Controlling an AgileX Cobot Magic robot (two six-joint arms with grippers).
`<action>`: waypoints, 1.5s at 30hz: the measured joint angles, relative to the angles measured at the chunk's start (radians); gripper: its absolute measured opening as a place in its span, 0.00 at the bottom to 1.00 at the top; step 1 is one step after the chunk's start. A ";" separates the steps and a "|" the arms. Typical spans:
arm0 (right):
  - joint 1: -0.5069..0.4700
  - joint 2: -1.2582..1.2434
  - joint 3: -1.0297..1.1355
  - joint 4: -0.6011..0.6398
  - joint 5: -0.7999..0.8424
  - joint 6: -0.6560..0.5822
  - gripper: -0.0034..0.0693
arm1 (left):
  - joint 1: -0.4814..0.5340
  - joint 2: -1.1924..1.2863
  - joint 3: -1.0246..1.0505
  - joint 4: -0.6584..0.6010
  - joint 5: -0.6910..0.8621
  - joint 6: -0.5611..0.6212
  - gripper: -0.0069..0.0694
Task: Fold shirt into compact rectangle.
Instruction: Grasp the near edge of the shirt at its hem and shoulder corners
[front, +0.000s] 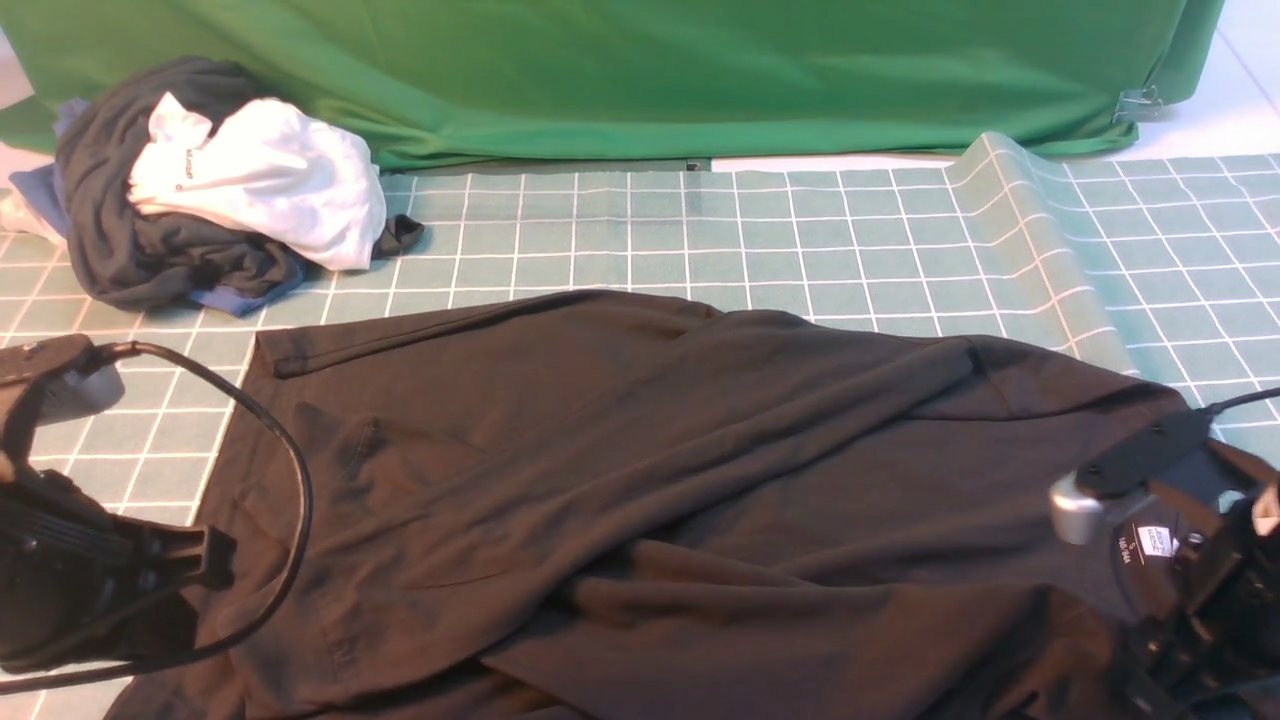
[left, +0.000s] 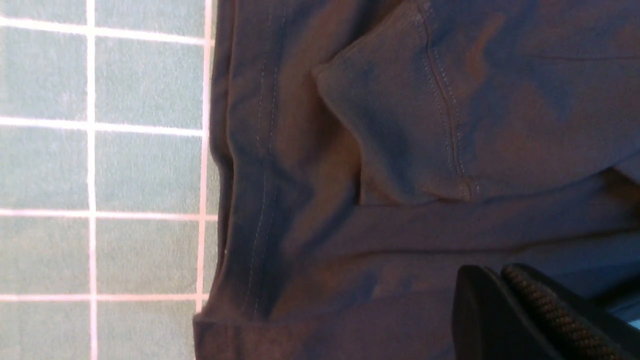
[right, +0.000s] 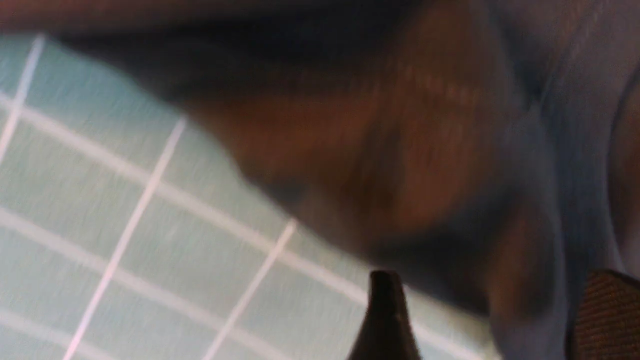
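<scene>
The shirt (front: 650, 480) is lying spread sideways over the near half of the counter (front: 800, 230), whose top is showing a pale green grid. Its white neck tag (front: 1148, 540) is sitting at the robot's right and its hem (left: 235, 200) is running along the left. Long slanting creases are crossing the body, and a ribbed cuff (left: 380, 130) is resting on the cloth just beside the hem, so a sleeve appears to be laid in over the body already.

The left tool (left: 502, 280) is sitting well above the hem end with its two fingers pressed together. Whether they are pinching any cloth, I cannot tell. The right tool (right: 492, 300) is hanging at the collar end, close above the shirt's edge, with its fingers standing well apart and gripping nothing; that view is blurred.

Judging by this, the work is sitting between folds: the sleeves look tucked, but the body is not yet a compact rectangle. The next move is probably calling for the right tool alone to take hold of the collar end briefly and shift the shirt to the right so the layers are lining up without dragging.

Farther back, a dark grey garment (front: 150, 250) bundled with a white garment (front: 270, 180) is sitting at the far left, well apart from the shirt, and a big green cloth (front: 640, 70) is hanging behind.
</scene>
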 joint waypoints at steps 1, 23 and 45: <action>0.000 0.006 0.000 0.000 -0.003 0.000 0.66 | 0.000 0.000 0.000 0.000 0.000 0.001 0.09; 0.010 -0.199 0.045 -0.050 0.295 0.002 0.08 | 0.000 0.000 0.000 -0.011 -0.009 0.034 0.10; 0.010 -0.222 -0.114 -0.143 0.292 0.189 0.41 | 0.000 0.119 -0.188 0.024 -0.064 -0.033 0.10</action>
